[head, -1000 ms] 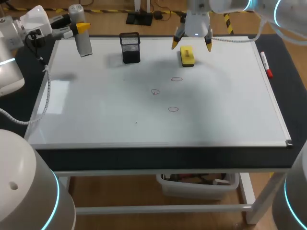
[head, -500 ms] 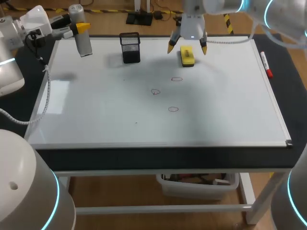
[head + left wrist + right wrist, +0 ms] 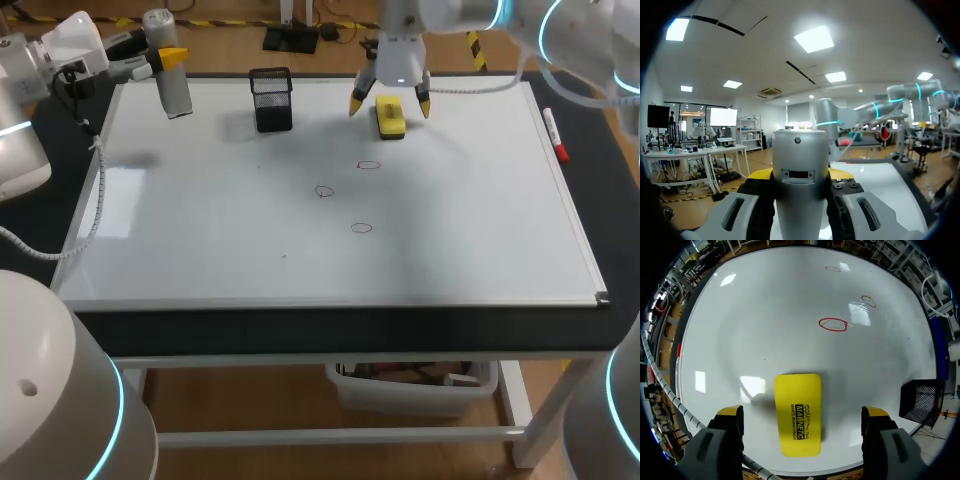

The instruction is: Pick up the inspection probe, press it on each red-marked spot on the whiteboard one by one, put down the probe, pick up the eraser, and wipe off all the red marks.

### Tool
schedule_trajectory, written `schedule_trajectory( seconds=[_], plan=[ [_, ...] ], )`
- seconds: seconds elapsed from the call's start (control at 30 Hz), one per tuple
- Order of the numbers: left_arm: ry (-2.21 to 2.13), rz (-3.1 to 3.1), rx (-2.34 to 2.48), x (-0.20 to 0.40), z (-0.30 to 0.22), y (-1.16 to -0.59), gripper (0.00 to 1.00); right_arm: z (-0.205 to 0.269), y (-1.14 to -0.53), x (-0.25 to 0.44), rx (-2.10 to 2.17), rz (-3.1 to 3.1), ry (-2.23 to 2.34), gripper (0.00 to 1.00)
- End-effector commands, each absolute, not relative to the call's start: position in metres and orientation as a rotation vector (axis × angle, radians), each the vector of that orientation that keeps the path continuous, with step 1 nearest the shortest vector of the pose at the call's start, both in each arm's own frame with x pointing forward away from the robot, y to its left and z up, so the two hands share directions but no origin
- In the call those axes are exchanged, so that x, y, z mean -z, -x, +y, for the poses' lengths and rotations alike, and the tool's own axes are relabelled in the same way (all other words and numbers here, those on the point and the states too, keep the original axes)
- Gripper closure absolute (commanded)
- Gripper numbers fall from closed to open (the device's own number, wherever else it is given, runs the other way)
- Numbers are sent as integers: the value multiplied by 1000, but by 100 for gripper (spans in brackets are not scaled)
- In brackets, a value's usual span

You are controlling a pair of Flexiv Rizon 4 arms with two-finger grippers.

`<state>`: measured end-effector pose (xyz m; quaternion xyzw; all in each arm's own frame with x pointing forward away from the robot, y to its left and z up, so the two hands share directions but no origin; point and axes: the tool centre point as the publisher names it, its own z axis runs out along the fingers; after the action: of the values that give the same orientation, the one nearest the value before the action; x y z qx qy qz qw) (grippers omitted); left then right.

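Now spread wide, my right gripper (image 3: 802, 415) straddles the yellow eraser (image 3: 796, 405); I should descend centred and close evenly on its long sides. My left gripper (image 3: 800, 176) pinches the probe (image 3: 800, 150).

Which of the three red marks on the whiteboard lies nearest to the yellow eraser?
The red oval just in front of the eraser, the farthest back of the three. The left mark and the front mark lie clearly farther from it.

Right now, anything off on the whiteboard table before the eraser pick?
Nothing is spilled, damaged or askew. One oddity: the silver cylindrical probe is not put down. The left gripper is clamped on it near the whiteboard's far left corner, while the open right gripper straddles the yellow block eraser. The red circle marks are unwiped.
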<state>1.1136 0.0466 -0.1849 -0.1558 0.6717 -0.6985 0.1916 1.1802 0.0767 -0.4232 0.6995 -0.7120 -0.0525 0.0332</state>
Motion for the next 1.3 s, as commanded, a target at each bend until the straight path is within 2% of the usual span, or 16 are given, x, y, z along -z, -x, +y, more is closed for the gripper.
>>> schedule_trajectory(
  seconds=[0.03,0.07,0.1,0.23,0.7,1.3],
  plan=[
    [435,1880,1963,185,46,-1114,100,78,-1190,427,193,-2166,-2129,2],
    [435,1880,1963,185,46,-1114,100,77,-1190,427,194,-2166,-2127,18],
    [435,1880,1963,185,46,-1114,100,77,-1190,428,196,-2165,-2125,40],
    [435,1880,1963,185,46,-1114,100,76,-1189,430,195,-2148,-2113,100],
    [435,1880,1963,185,46,-1114,100,61,-1174,395,117,-2214,-2065,100],
    [435,1880,1963,185,46,-1114,100,-21,-1089,353,-28,-2474,-1841,100]
  ],
)
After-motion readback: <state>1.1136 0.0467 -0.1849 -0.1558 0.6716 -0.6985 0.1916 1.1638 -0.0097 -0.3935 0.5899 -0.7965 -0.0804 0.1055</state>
